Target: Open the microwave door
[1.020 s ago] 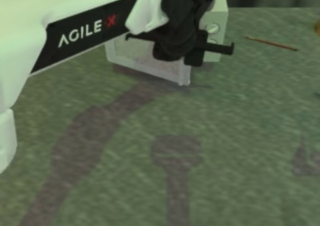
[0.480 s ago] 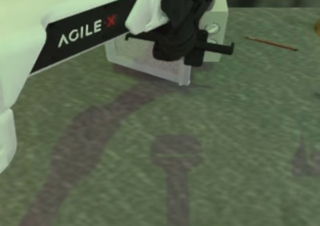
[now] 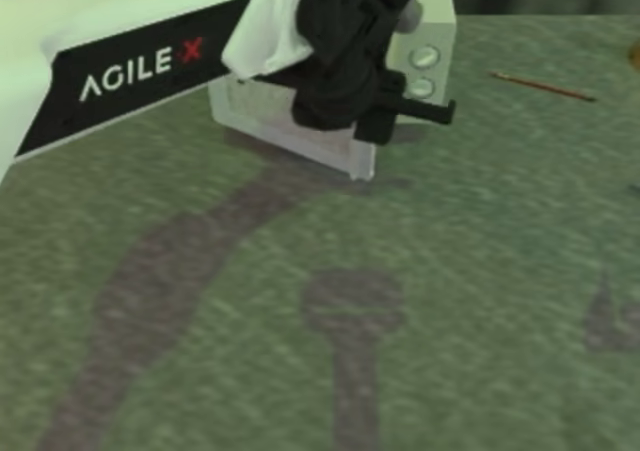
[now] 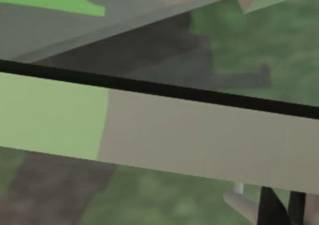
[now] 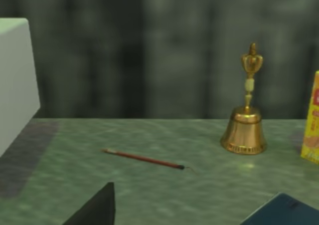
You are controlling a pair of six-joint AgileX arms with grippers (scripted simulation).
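Top view: left end effector (image 3: 415, 111) over microwave door (image 3: 300, 136) edge; grip state unclear.

Left arm (image 3: 140, 66) outstretched, black left gripper (image 3: 375, 121) low.

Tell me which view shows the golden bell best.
The right wrist view: the golden bell stands whole and upright on the table, beyond the thin brush. The top view shows only a sliver of it, and the left wrist view doesn't show it.
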